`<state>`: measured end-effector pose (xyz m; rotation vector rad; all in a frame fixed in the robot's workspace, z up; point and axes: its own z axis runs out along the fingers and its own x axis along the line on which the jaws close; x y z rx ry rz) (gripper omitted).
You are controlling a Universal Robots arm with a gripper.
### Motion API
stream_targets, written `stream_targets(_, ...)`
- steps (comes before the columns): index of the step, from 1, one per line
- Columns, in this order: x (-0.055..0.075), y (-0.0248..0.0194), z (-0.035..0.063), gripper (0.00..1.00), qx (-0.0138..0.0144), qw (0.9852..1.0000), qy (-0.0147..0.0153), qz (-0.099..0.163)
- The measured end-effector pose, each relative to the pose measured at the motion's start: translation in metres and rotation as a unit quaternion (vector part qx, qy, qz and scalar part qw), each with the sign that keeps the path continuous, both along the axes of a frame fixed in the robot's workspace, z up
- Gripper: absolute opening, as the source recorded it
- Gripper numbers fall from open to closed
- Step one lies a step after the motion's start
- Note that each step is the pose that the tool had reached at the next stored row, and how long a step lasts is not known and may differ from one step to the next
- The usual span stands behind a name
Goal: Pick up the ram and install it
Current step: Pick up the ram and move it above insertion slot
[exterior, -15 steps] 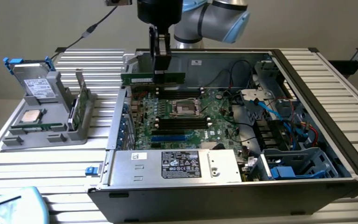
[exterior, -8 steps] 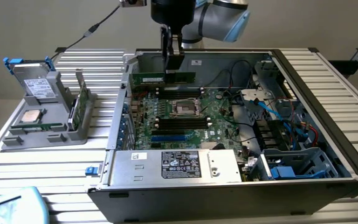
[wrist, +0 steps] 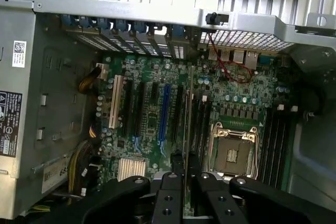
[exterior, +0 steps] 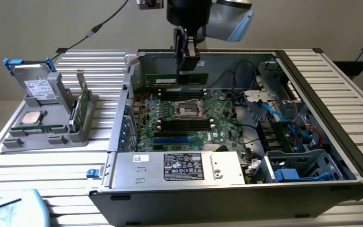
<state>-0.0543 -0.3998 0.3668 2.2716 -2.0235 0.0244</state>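
While tool (exterior: 187, 66) grips ram (exterior: 199, 78), it hangs above mobo (exterior: 197, 126).

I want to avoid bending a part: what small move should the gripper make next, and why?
Probably a small shift to the right in the exterior view, before descending. The gripper holds the ram on edge above the memory slots next to the processor socket, not seated yet, so lining it up with its slot first seems the sensible step.
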Motion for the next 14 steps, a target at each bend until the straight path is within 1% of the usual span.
stream_targets(5, 0.011, 0.0016, -0.0044, 0.14, 0.0005, 1.0, 0.0, -0.002)
stream_targets(8, 0.016, 0.0019, -0.0087, 0.14, 0.0019, 1.0, 0.0, -0.007)
stream_targets(14, 0.02, 0.0018, -0.0199, 0.14, 0.0052, 0.9995, 0.0, -0.032)
